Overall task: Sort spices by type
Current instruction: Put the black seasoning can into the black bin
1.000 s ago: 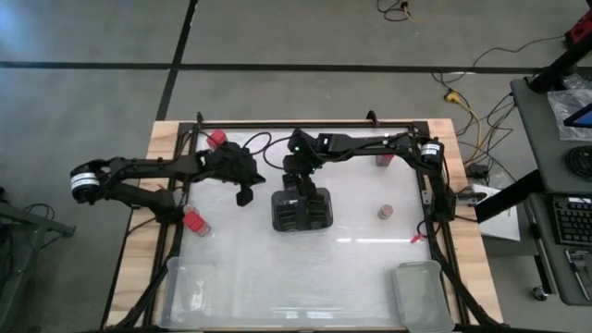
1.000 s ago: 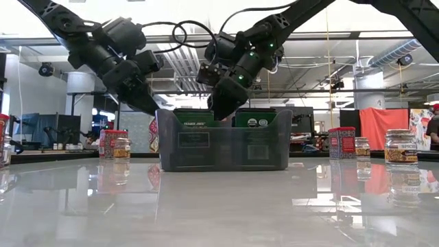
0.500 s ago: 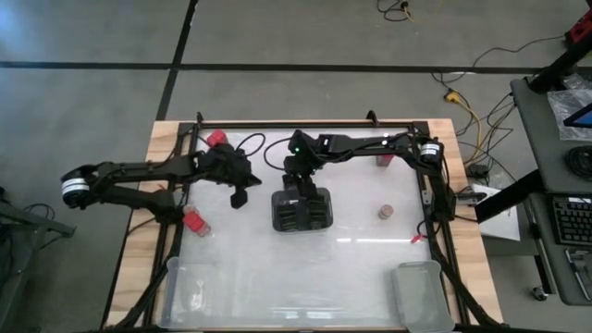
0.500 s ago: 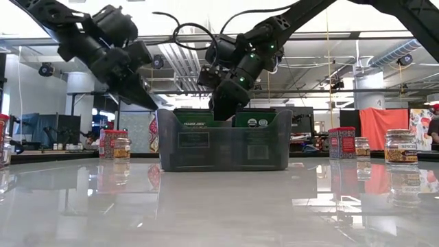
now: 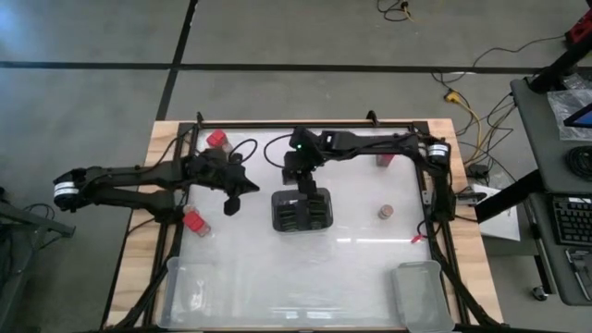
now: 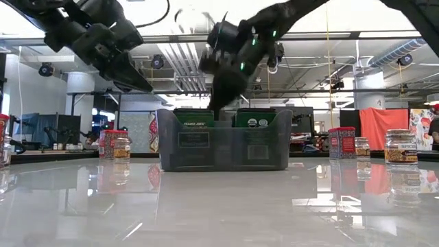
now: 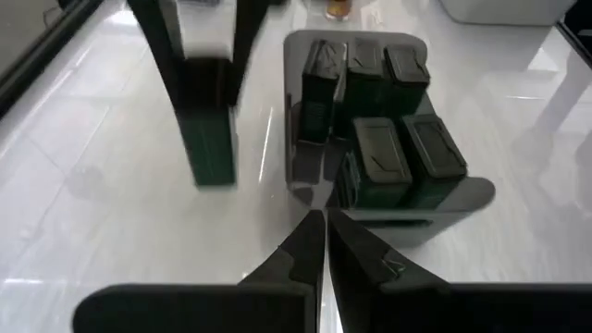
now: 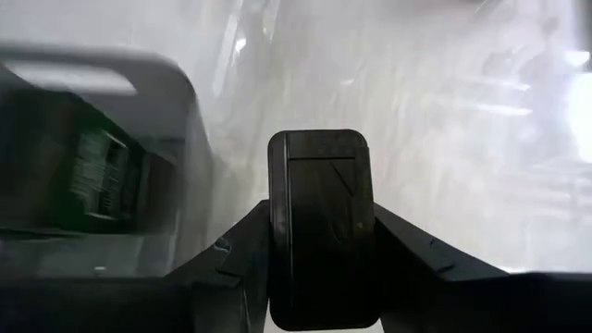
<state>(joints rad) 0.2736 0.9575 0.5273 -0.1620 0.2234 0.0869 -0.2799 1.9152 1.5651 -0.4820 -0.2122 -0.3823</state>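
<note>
The right claw (image 8: 321, 242) is clamped on a dark flat-topped container (image 8: 321, 222), its two fingers pressing either side of it, just above the far end of the dark holder (image 5: 301, 210) near the middle of the tabletop (image 5: 351, 268). From the low camera this claw (image 6: 223, 96) hangs right over the holder's (image 6: 223, 148) rim, where green-labelled packs show through the wall. The left claw (image 7: 319, 242) has its fingers pressed together with nothing between them; it hovers beside the holder (image 7: 379, 139) on the side toward the left edge, and all but one of the holder's slots are filled with dark-lidded containers.

Further out, a red box (image 5: 195, 220) sits near the left edge, close under the left arm. Another red box (image 5: 216, 139) stands at the far left corner. A third red box (image 5: 383, 159) is by the far edge, toward the right, partly under the right arm. A small round jar (image 5: 384, 213) stands alone toward the right edge, well apart from the holder. Two clear bins rest at the near edge, one (image 5: 199, 291) at the left corner and one (image 5: 421, 294) at the right corner
</note>
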